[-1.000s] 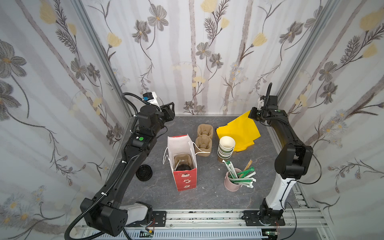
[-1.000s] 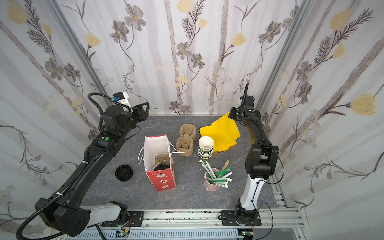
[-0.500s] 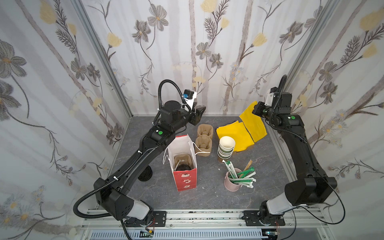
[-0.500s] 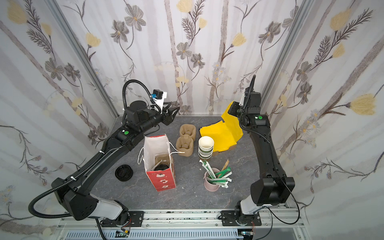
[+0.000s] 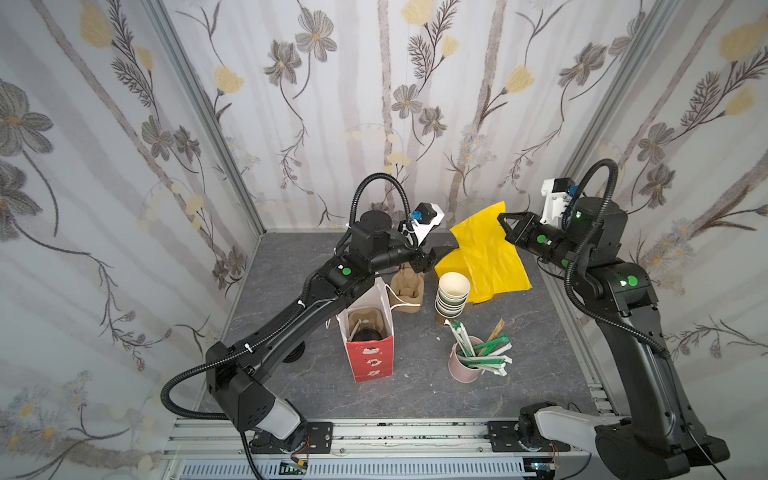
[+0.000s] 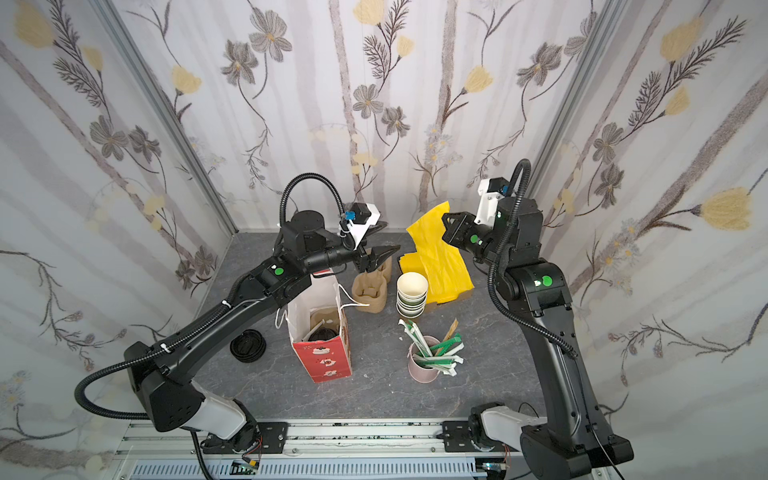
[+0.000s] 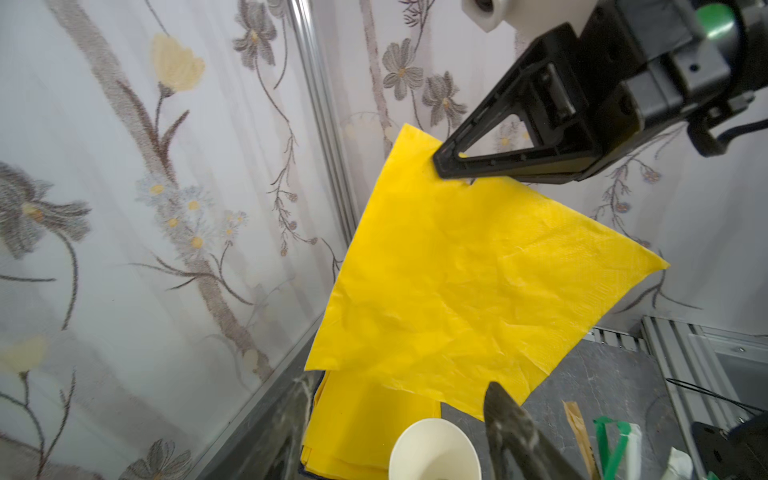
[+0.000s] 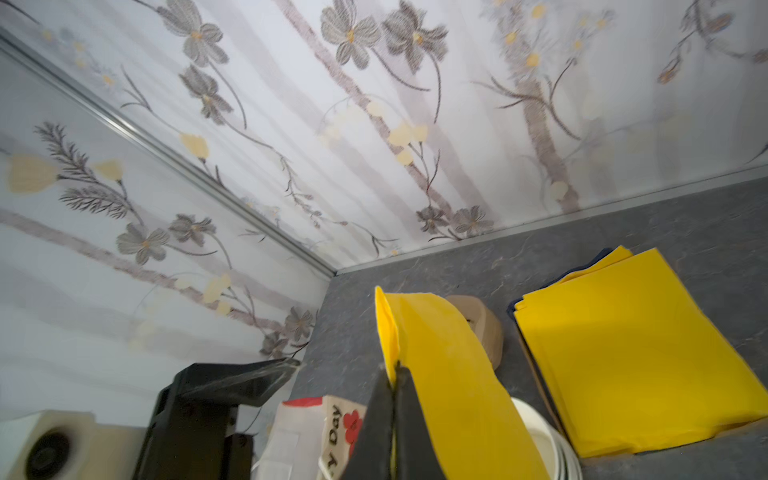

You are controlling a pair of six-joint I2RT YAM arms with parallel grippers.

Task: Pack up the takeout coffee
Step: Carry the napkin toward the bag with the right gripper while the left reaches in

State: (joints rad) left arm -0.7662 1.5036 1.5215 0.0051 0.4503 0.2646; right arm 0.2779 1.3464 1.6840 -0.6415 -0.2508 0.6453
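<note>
The takeout coffee (image 5: pixel 365 334) (image 6: pixel 322 334) shows only its black lid, sitting in a brown carrier inside the red-and-white paper bag (image 5: pixel 371 363) (image 6: pixel 325 363). My left gripper (image 5: pixel 441 252) (image 6: pixel 384 250) (image 7: pixel 399 382) hovers open beyond the bag, over the brown cup carriers (image 5: pixel 409 286) (image 6: pixel 370 291), holding nothing. My right gripper (image 5: pixel 503 216) (image 6: pixel 445 216) (image 8: pixel 397 368) is shut on the top edge of a yellow napkin (image 5: pixel 486 249) (image 6: pixel 436 253) (image 7: pixel 457 270) (image 8: pixel 440 374), which hangs in the air just past the left fingertips.
A yellow napkin stack (image 8: pixel 623 353) (image 7: pixel 365 424) lies at the back right. In front of it stands a stack of lidless cups (image 5: pixel 453 291) (image 6: pixel 411 295) (image 7: pixel 434 449). A pink cup of wrapped straws (image 5: pixel 465 368) (image 6: pixel 422 365) stands at the front right. Black lids (image 6: pixel 248 345) lie left of the bag.
My left arm has swung from the back left corner to the middle, its jaws spreading wider. My right gripper has lifted one yellow napkin off the stack.
</note>
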